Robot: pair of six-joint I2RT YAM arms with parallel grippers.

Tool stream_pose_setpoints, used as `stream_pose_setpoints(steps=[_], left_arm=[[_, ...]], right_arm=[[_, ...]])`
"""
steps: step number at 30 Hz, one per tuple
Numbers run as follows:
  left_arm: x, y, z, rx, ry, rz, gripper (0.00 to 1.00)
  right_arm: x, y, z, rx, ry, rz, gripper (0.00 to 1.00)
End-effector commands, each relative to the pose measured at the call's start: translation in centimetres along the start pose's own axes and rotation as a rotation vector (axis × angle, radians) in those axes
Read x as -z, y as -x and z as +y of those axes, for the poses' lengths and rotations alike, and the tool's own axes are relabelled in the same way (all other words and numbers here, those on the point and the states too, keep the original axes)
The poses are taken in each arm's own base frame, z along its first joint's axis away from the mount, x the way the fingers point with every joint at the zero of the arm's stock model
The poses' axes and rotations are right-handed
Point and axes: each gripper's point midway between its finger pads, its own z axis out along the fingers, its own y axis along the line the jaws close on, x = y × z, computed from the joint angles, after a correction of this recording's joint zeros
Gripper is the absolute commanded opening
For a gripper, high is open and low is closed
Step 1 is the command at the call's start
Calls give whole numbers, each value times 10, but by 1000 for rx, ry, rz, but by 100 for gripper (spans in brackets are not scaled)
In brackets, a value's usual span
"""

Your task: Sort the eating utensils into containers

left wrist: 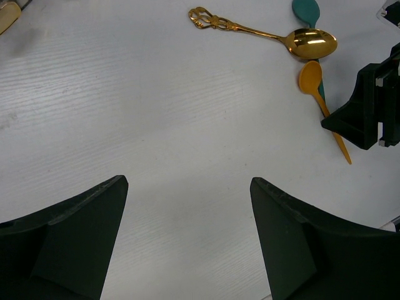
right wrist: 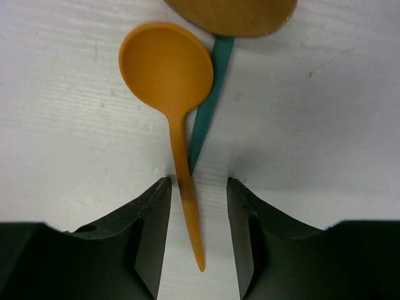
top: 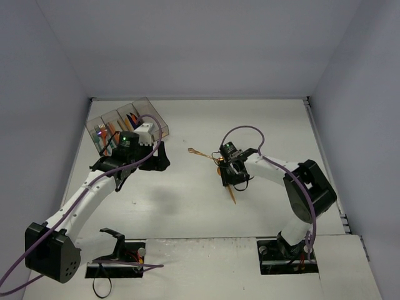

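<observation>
At the far left of the white table (top: 187, 206) sits the tray of containers (top: 152, 111), four clear smoky bins in a row. Several utensils already lie in the bins, among them an orange fork (top: 103, 133) and orange and dark blue pieces (top: 131, 117) one or two bins further right. Just beside the tray, at its near right corner, hangs the left gripper (top: 159, 159). Its jaws are spread wide with nothing but bare table between them, as the left wrist view shows. To the right of the tray and well apart from it lies the gold spoon (left wrist: 262, 31), its ornate handle end pointing back toward the tray. Its bowl lies close to a teal utensil (left wrist: 305, 9). Further right of the tray, the orange spoon (right wrist: 178, 137) lies flat on the table, its bowl beside the gold bowl and its handle crossing over the teal handle. Over that handle, farthest from the tray, is the right gripper (right wrist: 199, 187). Its jaws are parted on either side of the orange handle, closing but not yet clamped. There is a clear gap on one side, and the handle runs close along the other finger (right wrist: 150, 219).
</observation>
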Motion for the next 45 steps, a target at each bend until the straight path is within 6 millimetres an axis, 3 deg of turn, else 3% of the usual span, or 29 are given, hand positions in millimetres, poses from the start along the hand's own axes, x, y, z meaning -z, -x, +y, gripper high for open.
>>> stream_pose_setpoints(steps=[1,9,13,19,23,26,29,33,40,45], left_arm=[[6,19,-13,-16,-49,-76,77],[4,19,-15,-13,-59,-73,77],[3,18,-16,-10,-62,-70,77],[7,14,-19,2,-82,-68,77],[12,16,-31,31,-136,-86,77],[16,19,-40,69,-172,-116,77],[20,31,-55,103,-232,-179,77],[24,49,-75,119,-289,-271,77],[22,60,-115,31,-329,-298,77],[18,69,-130,6,-336,-328,76]], right_arm=[[13,-34,3,25,-2,94,34],[-1,-45,16,79,-40,134,17],[-6,-41,25,97,-41,140,0],[5,-21,50,108,20,81,0],[40,22,76,83,107,-56,0],[76,68,93,48,161,-197,0],[109,107,100,8,181,-323,0],[140,142,111,-69,237,-441,0],[171,172,121,-221,352,-542,0],[182,175,127,-282,415,-567,0]])
